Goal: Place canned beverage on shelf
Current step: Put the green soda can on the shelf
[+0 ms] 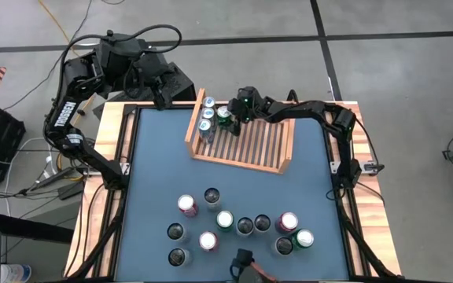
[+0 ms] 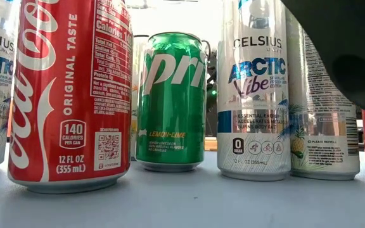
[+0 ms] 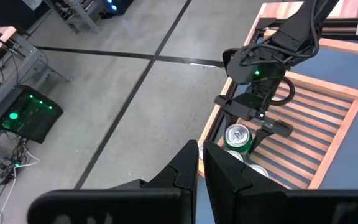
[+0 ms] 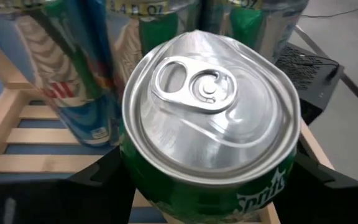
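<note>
While the left gripper [image 3: 201, 163] sits pinched closed off the table's 11 o'clock corner, the right gripper [image 1: 228, 115] is clamped around a green soda can [image 1: 224, 115] — upright on the shelf [image 1: 246, 143], at its 11 o'clock end, right beside three other cans [image 1: 206, 119].

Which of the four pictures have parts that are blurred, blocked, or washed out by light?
Low view: a blurred dark shape blocks the upper right corner, and the background above the green can is washed out white. Right wrist view: the green can fills the picture, its rim looking bent, and the cans behind it are out of focus. High view: evenly lit.
</note>
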